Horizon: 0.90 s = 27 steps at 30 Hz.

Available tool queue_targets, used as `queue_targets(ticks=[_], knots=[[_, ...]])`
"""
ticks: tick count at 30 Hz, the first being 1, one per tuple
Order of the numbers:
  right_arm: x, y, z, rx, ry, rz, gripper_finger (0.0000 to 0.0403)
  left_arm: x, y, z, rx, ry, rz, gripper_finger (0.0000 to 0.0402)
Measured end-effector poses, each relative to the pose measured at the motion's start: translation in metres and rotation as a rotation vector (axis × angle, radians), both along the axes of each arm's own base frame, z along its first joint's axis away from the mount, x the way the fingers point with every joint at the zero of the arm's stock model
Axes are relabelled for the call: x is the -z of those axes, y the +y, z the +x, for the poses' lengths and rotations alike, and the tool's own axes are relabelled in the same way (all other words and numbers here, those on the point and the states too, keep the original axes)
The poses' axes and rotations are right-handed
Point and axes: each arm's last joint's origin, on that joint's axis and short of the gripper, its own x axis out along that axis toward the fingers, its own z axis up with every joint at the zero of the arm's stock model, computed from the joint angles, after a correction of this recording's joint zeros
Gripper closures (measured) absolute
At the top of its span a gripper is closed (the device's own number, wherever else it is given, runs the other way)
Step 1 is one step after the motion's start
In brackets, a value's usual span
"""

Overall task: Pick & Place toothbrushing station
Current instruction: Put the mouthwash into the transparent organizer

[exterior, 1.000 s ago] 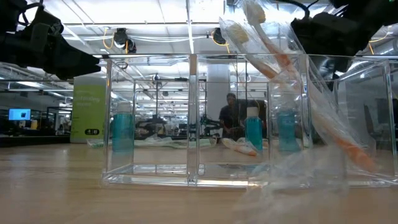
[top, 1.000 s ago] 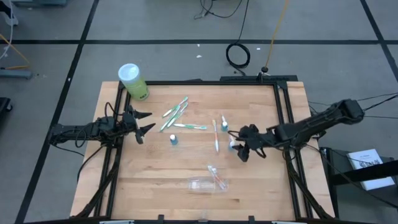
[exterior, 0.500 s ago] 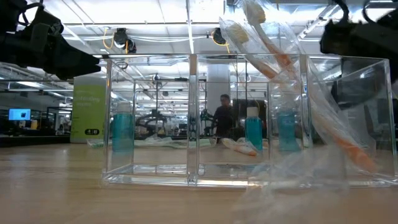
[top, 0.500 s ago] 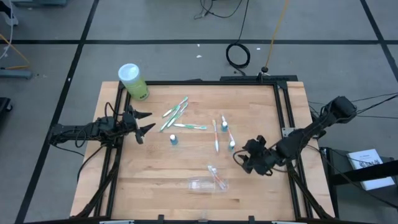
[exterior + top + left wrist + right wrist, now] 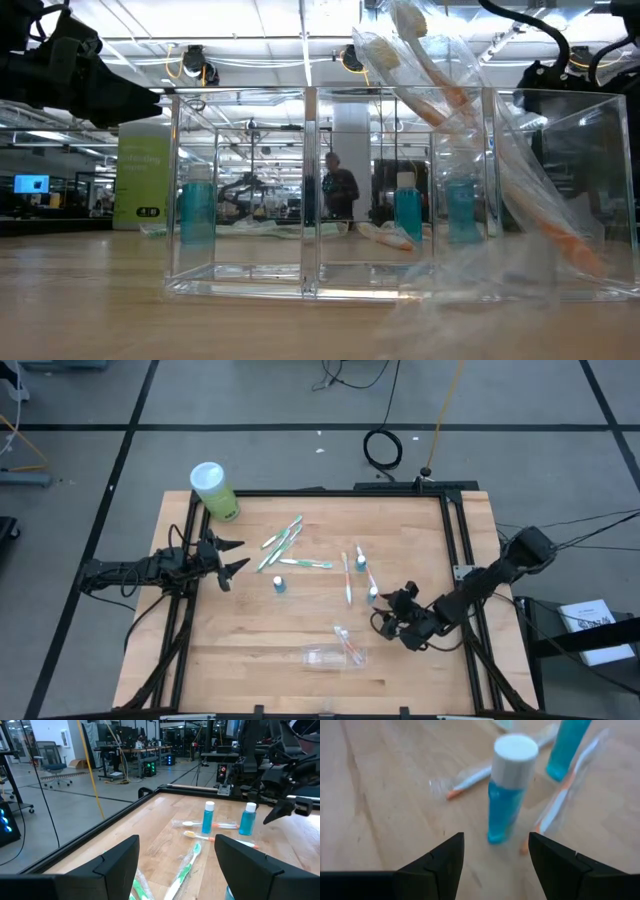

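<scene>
My pale butcher-block wooden table (image 5: 250, 650), edged by a black metal frame (image 5: 455, 540), stands on a grey tiled floor with dark seams (image 5: 270, 400). A coiled black cable (image 5: 382, 448) lies on that floor beyond the table's far edge. Behind my bench, long white ceiling light strips (image 5: 240, 40) brighten an open workshop where 1 person (image 5: 335, 190) stands among workbenches; a blue wheeled office chair (image 5: 50, 766) sits farther off.

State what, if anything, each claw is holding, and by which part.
Nothing is held. The right claw stands open just short of an upright blue tube, not touching it. The left claw hangs open and empty at the table's left edge.
</scene>
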Motion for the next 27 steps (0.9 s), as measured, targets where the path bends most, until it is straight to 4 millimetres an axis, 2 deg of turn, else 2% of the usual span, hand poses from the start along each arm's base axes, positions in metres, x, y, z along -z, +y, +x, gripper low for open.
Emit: queue_targets(ticks=[13,18,27], knots=[[0.016,-0.001,0.021,0.007,-0.062,-0.054,0.0190,0.000,0.000,0.000,0.000,0.000,0.000,0.0133],[0.021,-0.004,0.023,0.022,-0.055,-0.060,0.0190,0.000,0.000,0.000,0.000,0.000,0.000,0.0133],[0.020,-0.008,0.024,0.064,-0.072,-0.133,0.0190,0.000,0.000,0.000,0.000,0.000,0.000,0.0133]])
